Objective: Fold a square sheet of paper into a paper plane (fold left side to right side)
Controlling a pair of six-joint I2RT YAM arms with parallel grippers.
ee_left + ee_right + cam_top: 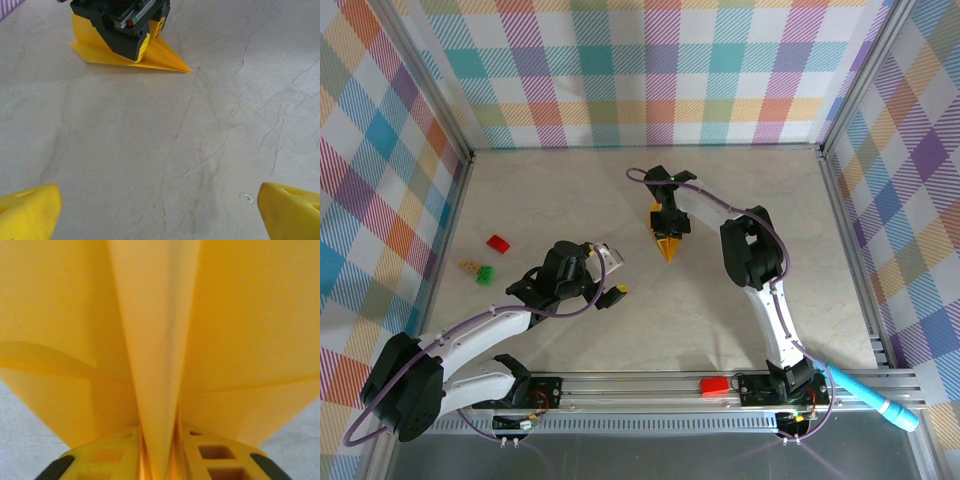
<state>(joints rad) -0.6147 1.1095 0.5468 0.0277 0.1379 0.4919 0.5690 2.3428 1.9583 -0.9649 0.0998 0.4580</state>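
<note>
The paper plane [668, 247] is a yellow-orange dart lying on the marble table [560, 200], nose pointing toward the near edge. My right gripper [668, 236] stands over its middle. In the right wrist view the plane's upright centre fold [155, 340] runs between the yellow fingers [220, 455], with thin shadowed slits on both sides, so the jaws look slightly parted. The left wrist view has the plane [165, 59] flat on the table under the right gripper [125, 30]. My left gripper [615, 275] hovers left of the plane, wide open and holding nothing, its fingertips [292, 212] far apart.
Left of the left arm lie a red block [498, 242], a tan block [469, 266] and a green block [485, 273]. Another red block [715, 385] rests on the front rail. A light blue pen [875, 398] lies at the near right. Checked walls enclose the table.
</note>
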